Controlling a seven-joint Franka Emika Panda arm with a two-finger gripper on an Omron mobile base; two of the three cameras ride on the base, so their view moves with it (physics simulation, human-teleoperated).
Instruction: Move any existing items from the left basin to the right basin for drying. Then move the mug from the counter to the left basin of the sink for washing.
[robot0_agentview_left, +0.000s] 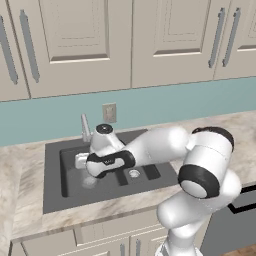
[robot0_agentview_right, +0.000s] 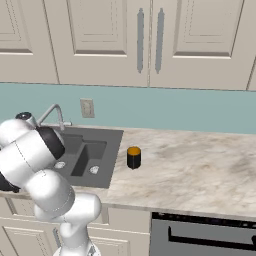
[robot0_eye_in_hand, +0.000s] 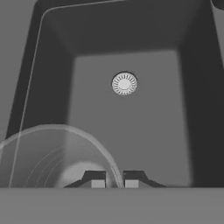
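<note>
While clamped on the glass bowl's (robot0_eye_in_hand: 57, 153) rim in the left basin (robot0_eye_in_hand: 144, 131), hand (robot0_eye_in_hand: 111, 180) needs lifting toward right basin (robot0_agentview_left: 150, 172), step 1.

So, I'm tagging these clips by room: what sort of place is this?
A rendered home kitchen, most likely: a dark double-basin sink with a thin faucet set in a marble-patterned counter, cream cabinets above, and a black mug beside the sink.
</note>
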